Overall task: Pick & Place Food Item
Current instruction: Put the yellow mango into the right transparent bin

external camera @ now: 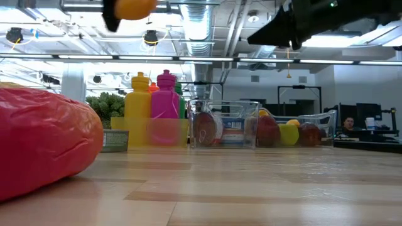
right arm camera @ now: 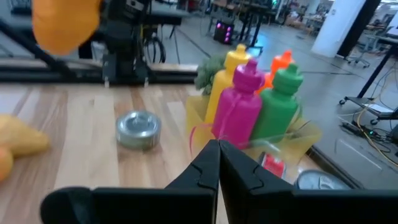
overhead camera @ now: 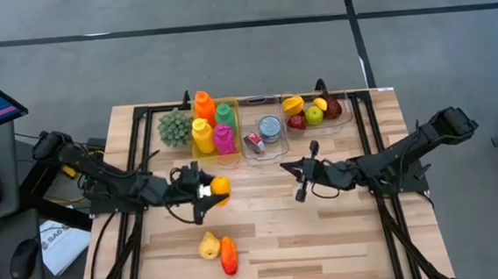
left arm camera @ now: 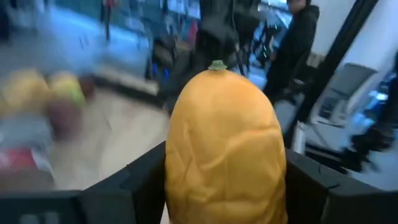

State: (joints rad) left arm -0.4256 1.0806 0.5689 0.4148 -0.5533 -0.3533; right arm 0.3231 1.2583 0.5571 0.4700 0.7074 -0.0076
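My left gripper (overhead camera: 212, 189) is shut on an orange fruit (overhead camera: 221, 186) left of the table's middle. The low view shows that fruit (external camera: 129, 7) high above the table. My right gripper (overhead camera: 290, 166) hovers shut right of the middle, also above the table (external camera: 267, 32), touching nothing; its closed fingers (right arm camera: 218, 149) point toward the bottles. A yellow fruit (overhead camera: 208, 244) and a red-orange item (overhead camera: 229, 256) lie on the table near its near edge. My left gripper pinches the orange fruit (left arm camera: 224, 143) between its two fingers (left arm camera: 140, 180), one on each flank of its wider half. The fingers come level from the table's left. The fruit is lifted clear, its stem end (left arm camera: 217, 65) pointing away from the gripper.
Along the far edge stand a yellow bin of coloured bottles (overhead camera: 214, 127), a clear bin with cans (overhead camera: 263, 133) and a clear bin of fruit (overhead camera: 315, 111). A green spiky item (overhead camera: 174, 127) sits left of them. The right wrist view shows a silver can (right arm camera: 138, 129) on the wood.
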